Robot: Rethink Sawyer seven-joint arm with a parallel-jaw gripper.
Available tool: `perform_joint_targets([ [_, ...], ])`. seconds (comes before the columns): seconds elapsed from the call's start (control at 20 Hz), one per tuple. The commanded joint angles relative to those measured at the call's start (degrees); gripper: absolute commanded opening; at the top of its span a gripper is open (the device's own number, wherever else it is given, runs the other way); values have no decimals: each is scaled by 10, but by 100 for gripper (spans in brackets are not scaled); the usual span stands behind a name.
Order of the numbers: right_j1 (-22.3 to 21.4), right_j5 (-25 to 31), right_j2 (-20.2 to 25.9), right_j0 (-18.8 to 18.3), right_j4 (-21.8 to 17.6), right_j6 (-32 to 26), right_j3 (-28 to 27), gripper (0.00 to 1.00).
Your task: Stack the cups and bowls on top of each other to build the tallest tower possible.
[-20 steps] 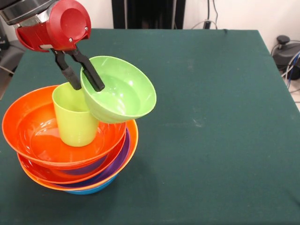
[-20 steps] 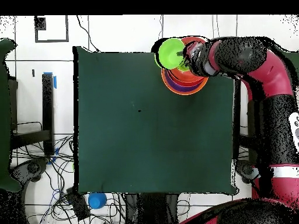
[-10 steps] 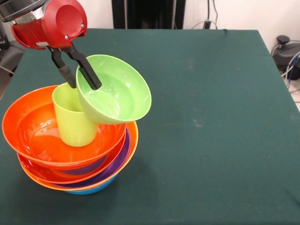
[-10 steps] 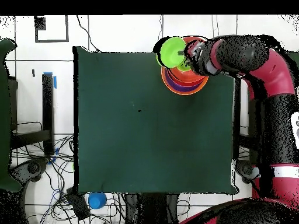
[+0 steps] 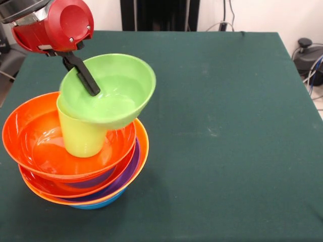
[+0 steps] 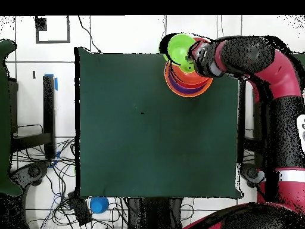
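Tower [image 5: 75, 166] of nested bowls stands at your table's [image 5: 227, 126] corner, lime-green cup [image 5: 81, 133] upright in the top orange bowl [image 5: 30, 136]. Your gripper [image 5: 85, 75] pinches the small green bowl's [image 5: 113, 91] rim, tilted atop the cup; centring it and release remain, apparently.

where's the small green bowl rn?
Front view, left side: the small green bowl is held by the gripper at its rim, tilted over the green tumbler standing in the tower.
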Motion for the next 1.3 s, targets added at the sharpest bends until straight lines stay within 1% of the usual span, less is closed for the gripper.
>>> perform_joint_targets([
  [0.05,10,37,-8,14,-24,-109,12,0],
  [0.55,8,41,-8,7,-26,-120,13,0],
  [0.9,-12,21,-3,-21,-26,-135,61,0],
  [1.2,-13,-6,1,-31,-31,-133,82,0],
  [1.3,-13,-20,3,-34,-32,-126,98,0],
])
